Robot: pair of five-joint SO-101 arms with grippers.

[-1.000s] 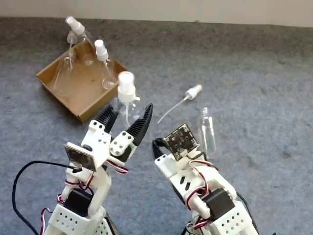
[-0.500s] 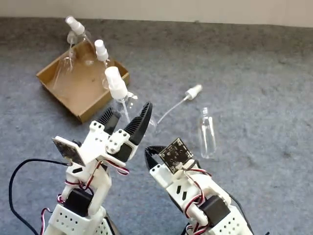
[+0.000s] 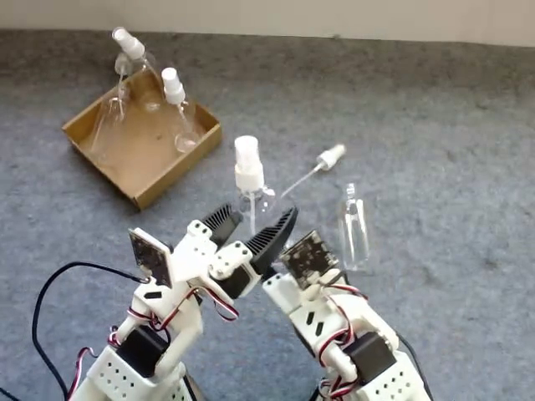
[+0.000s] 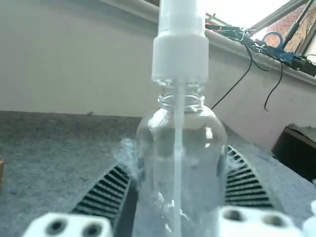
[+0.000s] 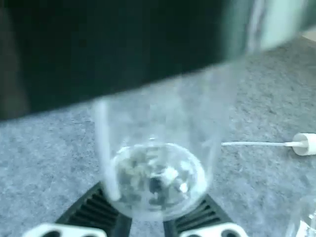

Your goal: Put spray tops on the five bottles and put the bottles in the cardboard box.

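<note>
Upright clear plastic bottle with white spray top [image 3: 255, 199], pinched by the left gripper [image 3: 261, 215]
It sits between the brown cardboard box [image 3: 171, 189] and a loose white spray top [image 3: 330, 156]; the right gripper [image 5: 147, 222] is near its base; whether it grips, I cannot tell

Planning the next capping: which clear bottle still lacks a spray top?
The clear plastic bottle lying on the grey carpet, open-necked, near the loose white spray top. The upright clear bottle already carries a white top.
</note>
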